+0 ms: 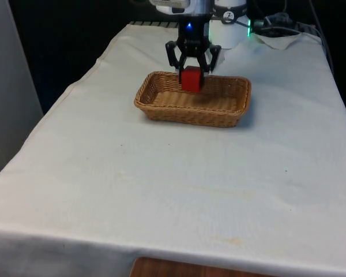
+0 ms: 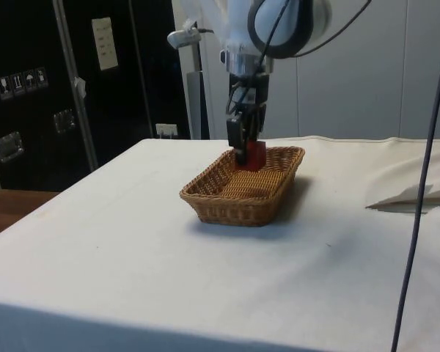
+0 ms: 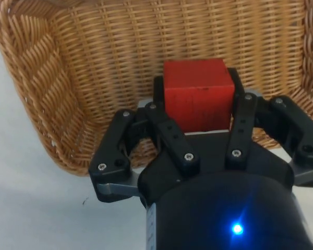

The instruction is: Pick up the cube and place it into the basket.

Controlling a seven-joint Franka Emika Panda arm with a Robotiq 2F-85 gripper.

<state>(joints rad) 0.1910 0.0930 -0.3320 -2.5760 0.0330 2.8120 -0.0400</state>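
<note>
**Cube over the basket, release pending**

Starting at the front view's left: bare white cloth on the table (image 1: 75, 173), nothing there to snag the arm. Moving right, here's the basket (image 1: 161, 109), a shallow wicker tray sitting long-side on to us, its open top giving a wide target for a drop from above.

Over its far, left-of-middle part hangs the gripper (image 1: 192, 72), pointing straight down, and clamped between its fingers is the red cube (image 1: 191, 79). That vertical pose makes sense: the cube comes down inside the walls without brushing the rim. The side view agrees, with the gripper (image 2: 248, 150) and cube (image 2: 255, 155) at the basket's (image 2: 235, 205) far end, the cube's lower part dipping below rim level. It doesn't touch the weave floor yet.

From the wrist, the fingers (image 3: 167, 130) squeeze the cube (image 3: 198, 94) on two opposite faces, a square, centred hold, with basket (image 3: 47, 88) weave beneath it on all sides. So it looks placed for lowering and letting go.

Further right on the table, plain cloth again.

My read: carry done, and lowering the cube further, then opening, is what remains.
</note>
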